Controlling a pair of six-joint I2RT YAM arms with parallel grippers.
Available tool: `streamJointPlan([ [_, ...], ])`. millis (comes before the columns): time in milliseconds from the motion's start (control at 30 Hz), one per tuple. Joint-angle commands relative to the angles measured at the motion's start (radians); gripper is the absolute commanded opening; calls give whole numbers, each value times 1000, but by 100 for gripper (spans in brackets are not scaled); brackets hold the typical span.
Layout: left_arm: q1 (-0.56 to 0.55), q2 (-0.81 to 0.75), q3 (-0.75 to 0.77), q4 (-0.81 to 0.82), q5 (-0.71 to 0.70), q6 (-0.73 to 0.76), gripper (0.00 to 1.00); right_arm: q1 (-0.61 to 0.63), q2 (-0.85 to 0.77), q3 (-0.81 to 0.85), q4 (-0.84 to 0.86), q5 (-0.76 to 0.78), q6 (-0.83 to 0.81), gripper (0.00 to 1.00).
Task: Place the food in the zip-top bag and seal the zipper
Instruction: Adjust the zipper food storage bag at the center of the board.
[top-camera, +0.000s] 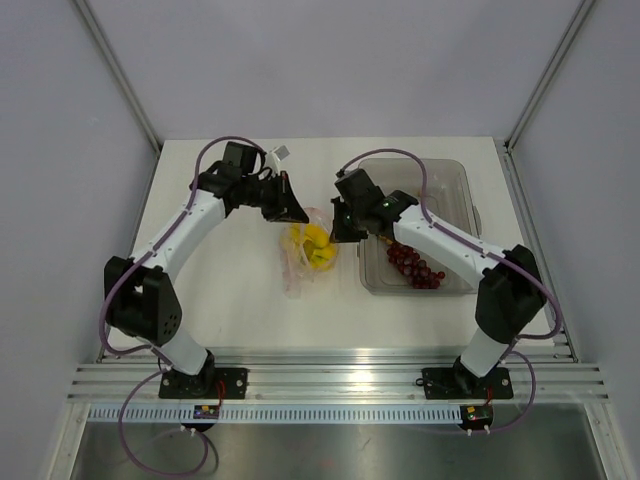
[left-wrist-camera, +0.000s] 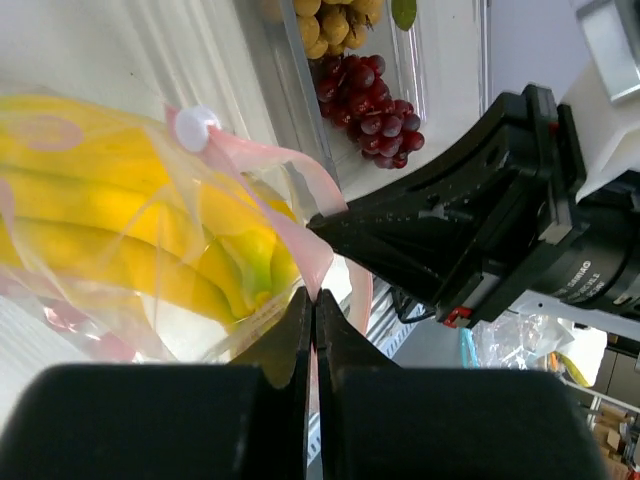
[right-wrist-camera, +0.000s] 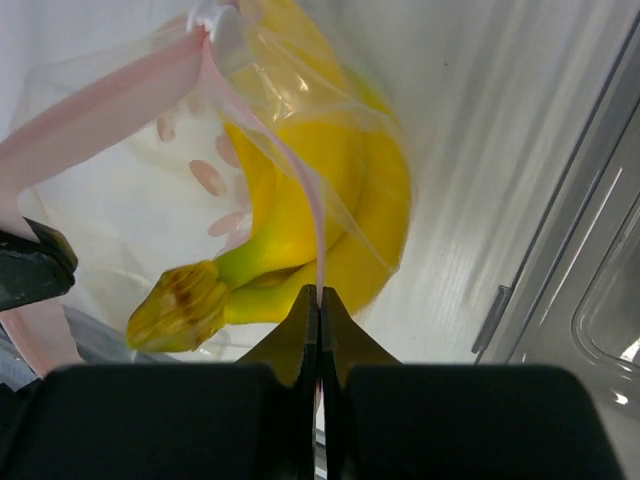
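The clear dotted zip-top bag (top-camera: 300, 262) lies mid-table with the yellow bananas (top-camera: 315, 247) inside it. My left gripper (top-camera: 290, 212) is shut on the pink zipper strip (left-wrist-camera: 318, 262) at the bag's far left rim. My right gripper (top-camera: 345, 232) is shut on the zipper strip (right-wrist-camera: 318, 250) at the opposite rim, so the mouth is held apart. The bananas (right-wrist-camera: 330, 215) fill the middle of the right wrist view; they also show in the left wrist view (left-wrist-camera: 120, 240). The dark red grapes (top-camera: 415, 266) and the tan-orange round fruits (left-wrist-camera: 325, 18) lie in the tray.
A rigid clear tray (top-camera: 455, 190) stands at the right, under my right arm. A white zipper slider (left-wrist-camera: 192, 127) sits on the bag's strip. White walls close in the back and sides.
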Motion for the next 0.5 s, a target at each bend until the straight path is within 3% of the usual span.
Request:
streamJointPlan([
  [0, -4, -82, 194, -25, -8, 19, 0, 22, -100, 72, 34, -8, 19, 0],
  [67, -5, -85, 265, -58, -22, 25, 0, 22, -132, 79, 38, 1, 27, 0],
  [267, -33, -119, 259, -101, -104, 74, 0, 22, -181, 24, 95, 15, 74, 0],
  [300, -45, -120, 259, -114, -124, 82, 20, 22, -186, 12, 110, 15, 82, 0],
  [400, -59, -131, 247, -160, -193, 108, 54, 22, -194, -19, 135, 15, 105, 0],
  [467, -74, -155, 230, -198, -255, 122, 60, 22, -197, -25, 142, 15, 113, 0],
])
